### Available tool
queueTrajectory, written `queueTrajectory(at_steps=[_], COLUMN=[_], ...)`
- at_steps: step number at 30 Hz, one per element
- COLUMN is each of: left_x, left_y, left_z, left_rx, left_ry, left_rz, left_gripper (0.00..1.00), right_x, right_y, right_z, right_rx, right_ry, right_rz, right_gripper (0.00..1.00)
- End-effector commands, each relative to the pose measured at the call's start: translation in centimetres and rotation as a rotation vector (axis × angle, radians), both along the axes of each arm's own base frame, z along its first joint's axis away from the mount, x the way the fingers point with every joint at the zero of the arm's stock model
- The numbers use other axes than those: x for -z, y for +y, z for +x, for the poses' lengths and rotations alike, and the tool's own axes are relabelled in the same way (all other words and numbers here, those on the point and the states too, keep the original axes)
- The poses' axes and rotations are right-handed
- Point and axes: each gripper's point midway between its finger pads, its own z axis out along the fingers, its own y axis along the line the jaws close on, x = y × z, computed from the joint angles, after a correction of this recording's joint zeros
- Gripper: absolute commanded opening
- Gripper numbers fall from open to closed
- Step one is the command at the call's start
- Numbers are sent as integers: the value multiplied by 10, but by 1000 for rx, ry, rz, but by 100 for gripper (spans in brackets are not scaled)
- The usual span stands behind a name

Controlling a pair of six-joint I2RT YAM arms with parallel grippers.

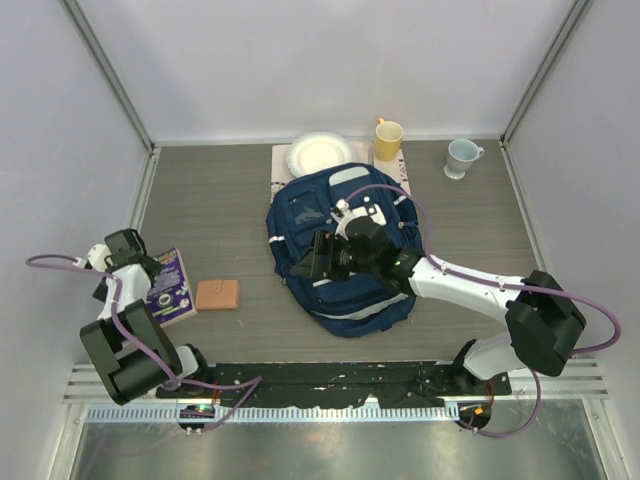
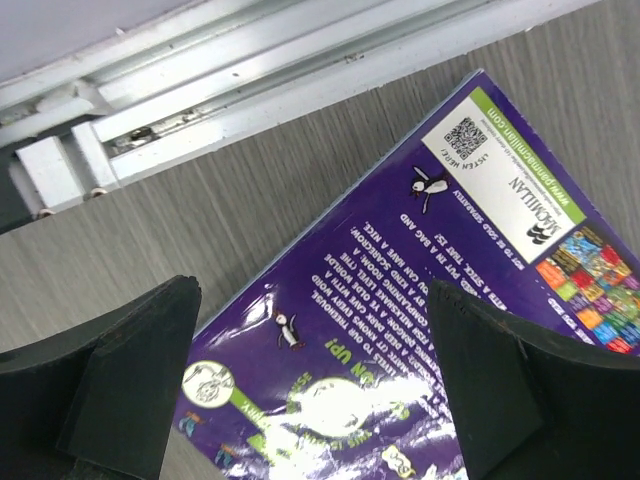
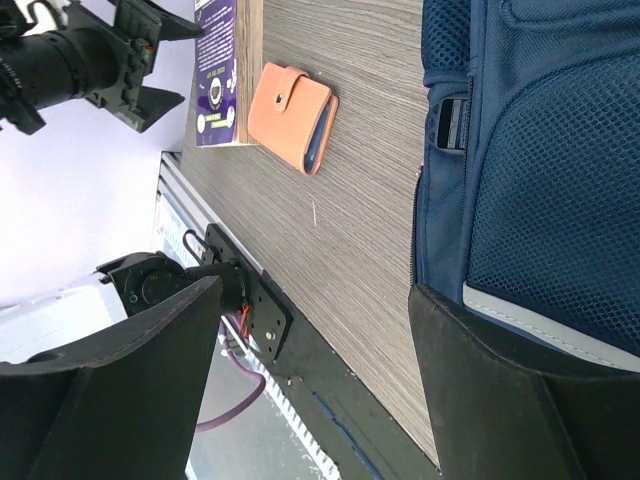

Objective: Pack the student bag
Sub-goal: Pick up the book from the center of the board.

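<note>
The backpack lies in the middle of the table, a plate and a mug just behind it at the far edge, a cup further right and apart, a wallet near its left side, and a book just left of the wallet

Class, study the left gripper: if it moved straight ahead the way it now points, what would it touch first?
Most likely the purple book, which lies straight ahead between the left gripper's open fingers; the gap to it is hard to judge.
</note>
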Motion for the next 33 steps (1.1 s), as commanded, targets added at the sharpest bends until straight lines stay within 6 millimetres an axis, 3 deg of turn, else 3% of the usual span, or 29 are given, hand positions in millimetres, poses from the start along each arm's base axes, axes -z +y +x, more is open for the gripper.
queueTrajectory(at_steps=[1,8,10,11,13,14,15,19,20,21,23,24,25,27,28,29,30,31,33], left_x=[17,32,31,33,33,34,34,32,32,31,32,33,33,35,37,36,35,35,33], left_y=[0,-25,-36,-47,-57,-63,-70,-101,-108,-109,-112,-114,-115,-115,-115,-115,-116,-118,-120], left_z=[14,34,45,51,55,56,58,67,68,68,66,66,65,63,61,62,62,62,63], left_rx=[4,141,198,236,281,299,322,410,436,437,433,438,440,439,434,436,436,443,449], left_ry=[-22,-63,-118,-152,-177,-178,-188,-221,-214,-215,-218,-218,-222,-213,-207,-210,-214,-222,-229], left_rz=[-48,-184,-231,-273,-308,-322,-341,-393,-387,-385,-402,-410,-417,-414,-415,-415,-415,-427,-429], left_gripper=[100,100,94,93,89,89,88,86,87,87,87,86,86,84,84,84,82,81,80], right_x=[-23,-18,-13,-4,-10,4,-4,10,4,23,20,38,44,39,66,57,65,85,81], right_y=[13,30,36,41,52,59,68,97,106,113,131,137,143,158,160,170,174,175,185], right_z=[6,21,25,29,37,39,44,49,55,57,62,65,68,76,76,80,82,84,90], right_rx=[-12,-24,-28,-30,-29,-36,-39,-67,-70,-79,-112,-123,-132,-145,-155,-168,-174,-173,-178], right_ry=[-47,-83,-88,-86,-106,-86,-99,-81,-93,-72,-79,-58,-55,-85,-46,-60,-60,-37,-74], right_rz=[65,4,-21,-42,-46,-68,-51,-59,-41,-64,-47,-70,-72,-53,-100,-75,-85,-118,-106], right_gripper=[80,80,80,80,80,80,80,80,80,80,80,80,80,79,78,78,77,76,76])
